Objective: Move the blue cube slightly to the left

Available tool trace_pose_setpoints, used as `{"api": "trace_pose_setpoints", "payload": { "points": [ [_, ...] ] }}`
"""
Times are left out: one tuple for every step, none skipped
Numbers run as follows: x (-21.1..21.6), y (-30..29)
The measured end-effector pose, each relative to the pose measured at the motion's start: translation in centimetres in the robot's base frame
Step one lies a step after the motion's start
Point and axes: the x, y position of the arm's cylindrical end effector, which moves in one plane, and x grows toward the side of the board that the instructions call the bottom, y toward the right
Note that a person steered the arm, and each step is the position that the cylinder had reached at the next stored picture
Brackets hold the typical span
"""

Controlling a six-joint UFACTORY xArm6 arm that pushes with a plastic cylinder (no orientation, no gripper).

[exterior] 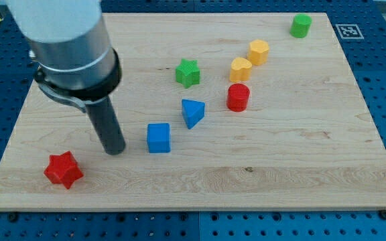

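Left of blue cube [158, 138], apart: my tip [116, 151]. No pincer visible; arm cropped at top.

the blue cube [159, 138] sits flat on the wooden board, a little toward the view's left of the middle and in the lower half. it's a small, solid bright-blue block, upright on one face, its front face turned toward the view's bottom and its top face showing. its edges run nearly square to the board's sides. nothing touches it; it stands free.
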Motion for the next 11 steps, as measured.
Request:
{"api": "trace_pose_setpoints", "payload": {
  "points": [
    [1.2, 4.3],
    [2.7, 8.7],
    [0.9, 11.7],
    [-1.8, 12.3],
    [-1.9, 12.3],
    [-2.0, 11.9],
    [-2.0, 11.0],
    [-2.0, 9.5],
    [-2.1, 7.6],
    [-3.3, 6.3],
    [-3.3, 5.0]
  ]
}}
